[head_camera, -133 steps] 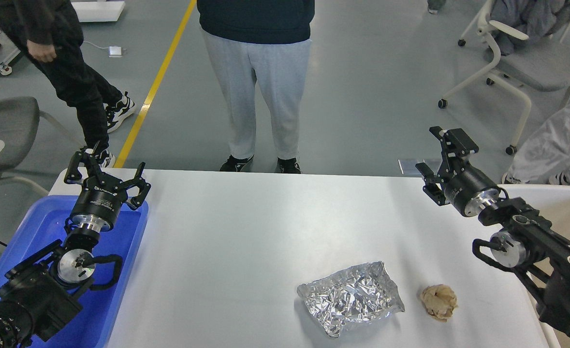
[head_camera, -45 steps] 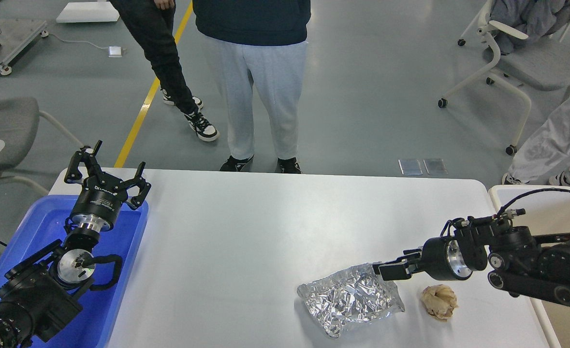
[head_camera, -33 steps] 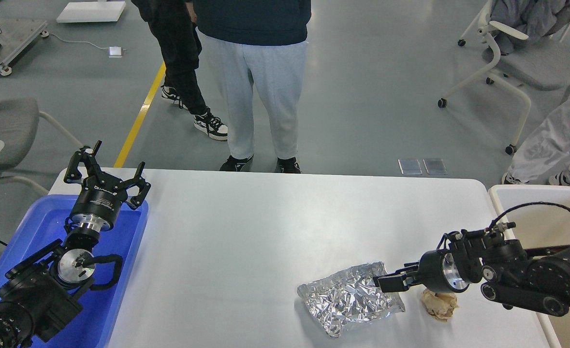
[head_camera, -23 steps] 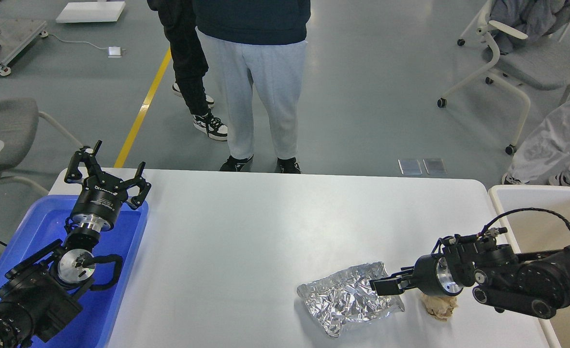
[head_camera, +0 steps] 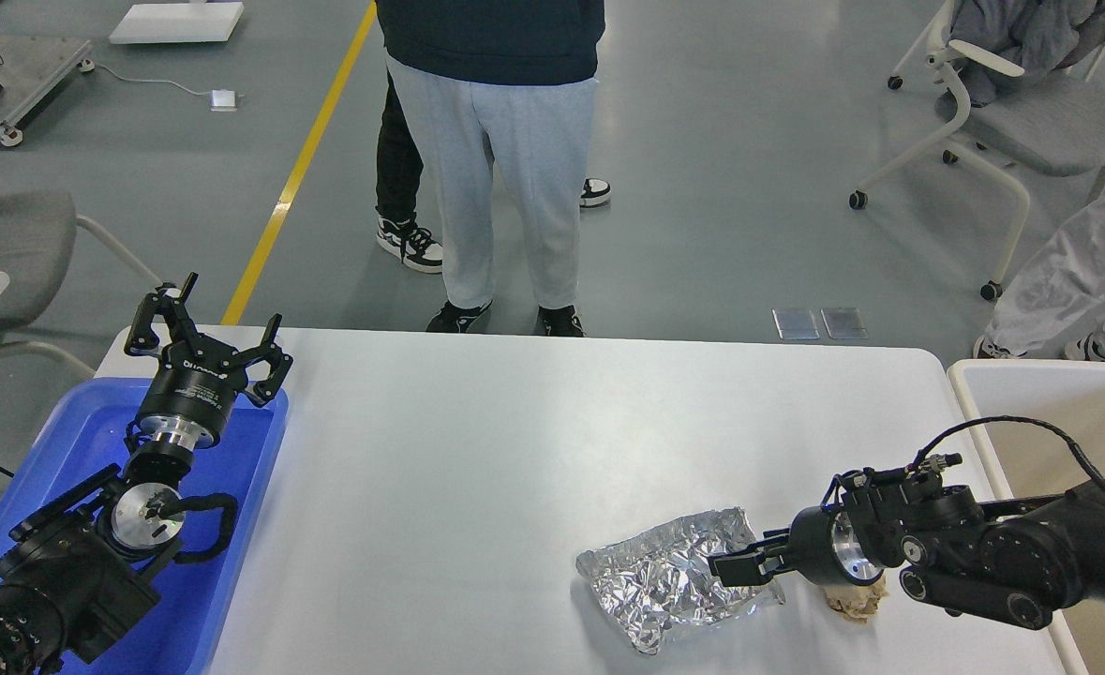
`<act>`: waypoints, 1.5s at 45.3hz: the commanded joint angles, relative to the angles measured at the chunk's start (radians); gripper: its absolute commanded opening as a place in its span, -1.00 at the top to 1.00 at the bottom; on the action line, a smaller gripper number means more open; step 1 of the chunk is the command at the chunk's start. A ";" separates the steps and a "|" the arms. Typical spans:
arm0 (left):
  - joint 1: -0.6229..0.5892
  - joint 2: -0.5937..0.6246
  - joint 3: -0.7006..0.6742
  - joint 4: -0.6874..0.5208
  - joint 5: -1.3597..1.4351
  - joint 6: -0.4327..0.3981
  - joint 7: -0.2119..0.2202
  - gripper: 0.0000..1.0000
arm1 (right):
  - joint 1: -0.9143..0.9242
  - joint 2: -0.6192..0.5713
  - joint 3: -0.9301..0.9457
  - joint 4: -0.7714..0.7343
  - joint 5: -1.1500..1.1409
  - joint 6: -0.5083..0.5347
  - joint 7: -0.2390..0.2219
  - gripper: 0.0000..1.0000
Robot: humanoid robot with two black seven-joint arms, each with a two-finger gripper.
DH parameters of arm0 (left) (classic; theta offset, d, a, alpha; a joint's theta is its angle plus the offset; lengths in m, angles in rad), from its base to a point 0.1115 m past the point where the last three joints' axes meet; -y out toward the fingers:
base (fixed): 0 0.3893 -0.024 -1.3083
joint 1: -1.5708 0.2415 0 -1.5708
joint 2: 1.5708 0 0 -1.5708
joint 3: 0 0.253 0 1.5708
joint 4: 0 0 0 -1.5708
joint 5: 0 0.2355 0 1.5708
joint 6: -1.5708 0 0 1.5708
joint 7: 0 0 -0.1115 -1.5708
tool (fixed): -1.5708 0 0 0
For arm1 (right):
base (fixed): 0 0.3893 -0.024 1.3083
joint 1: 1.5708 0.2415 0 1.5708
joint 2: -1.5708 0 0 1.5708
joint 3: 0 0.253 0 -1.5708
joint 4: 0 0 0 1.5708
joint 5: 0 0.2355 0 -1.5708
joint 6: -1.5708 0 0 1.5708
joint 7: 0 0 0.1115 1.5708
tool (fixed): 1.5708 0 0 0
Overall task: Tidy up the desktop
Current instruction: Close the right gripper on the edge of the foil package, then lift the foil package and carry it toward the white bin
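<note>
The white desktop [head_camera: 515,441] holds a crumpled silver foil bag [head_camera: 660,583] near its front right. A crumpled brown paper ball [head_camera: 854,602] lies just right of the bag, partly hidden under my right wrist. My right gripper [head_camera: 738,564] lies low over the bag's right edge, pointing left. Its fingers overlap in this view, so I cannot tell if they grip the foil. My left gripper [head_camera: 210,323] is open and empty, raised above the far end of the blue tray [head_camera: 233,534].
A beige bin [head_camera: 1030,394] stands off the desktop's right edge, behind my right arm. A person in grey trousers [head_camera: 496,187] stands at the far edge, with another person behind. Office chairs stand at the far right [head_camera: 993,122] and far left.
My right arm has come down from high at the right to the foil bag's right edge, sliding left and lower. The left arm has not moved. A person in black walked behind the standing person.
</note>
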 commanded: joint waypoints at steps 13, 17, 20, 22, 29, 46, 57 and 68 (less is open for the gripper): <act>0.000 0.000 0.000 -0.001 0.000 0.000 -0.001 -1.00 | 0.018 -0.002 -0.005 -0.008 -0.054 -0.015 0.001 1.00; 0.000 0.000 0.000 0.000 0.000 0.000 0.000 -1.00 | 0.019 -0.003 -0.005 -0.009 -0.054 -0.016 0.001 1.00; 0.000 0.000 0.000 -0.001 0.000 0.000 0.000 -1.00 | 0.019 -0.005 -0.007 -0.009 -0.054 -0.016 0.000 1.00; 0.000 0.000 0.000 0.000 0.000 0.000 0.000 -1.00 | 0.019 -0.006 -0.008 -0.009 -0.054 -0.016 0.000 1.00; 0.000 0.000 0.000 0.000 0.000 0.000 -0.001 -1.00 | 0.019 -0.008 -0.007 -0.009 -0.054 -0.016 0.000 1.00; 0.000 0.000 0.000 0.000 0.000 0.000 0.000 -1.00 | 0.100 -0.061 -0.007 0.034 -0.021 0.016 -0.005 1.00; 0.000 0.000 0.000 0.000 0.000 0.000 0.000 -1.00 | 0.264 -0.187 -0.010 0.175 0.076 0.091 -0.019 1.00; 0.000 0.000 0.000 0.000 0.000 0.000 0.000 -1.00 | 0.447 -0.281 -0.051 0.278 0.110 0.181 -0.019 1.00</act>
